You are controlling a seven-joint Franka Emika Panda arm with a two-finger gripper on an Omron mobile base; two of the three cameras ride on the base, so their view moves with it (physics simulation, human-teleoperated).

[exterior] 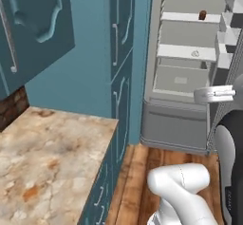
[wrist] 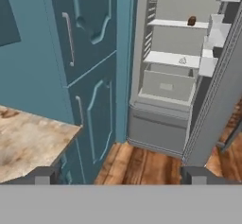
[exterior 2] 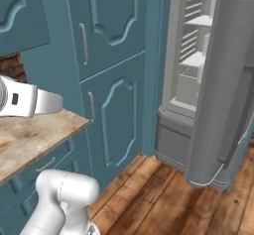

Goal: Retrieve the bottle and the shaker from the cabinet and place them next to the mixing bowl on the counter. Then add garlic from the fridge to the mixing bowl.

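You have tall teal panelled cupboard doors (wrist: pixel 90 67) with silver pulls ahead, a wooden plank floor (exterior 2: pixel 168 204) below, and a patch of red-brown brick wall (exterior: pixel 12 107) at the far left; a small brown item (exterior: pixel 202 15) sits on an upper shelf

Arm (exterior: pixel 182 186): glossy white rounded links, smooth casing, dark charcoal joint band with small pale markings. Wrist housing (exterior 2: pixel 22 100) white with small dark rectangular mark. End effector (wrist: pixel 120 175) had two blocky dark-grey fingertips (wrist: pixel 42 175).
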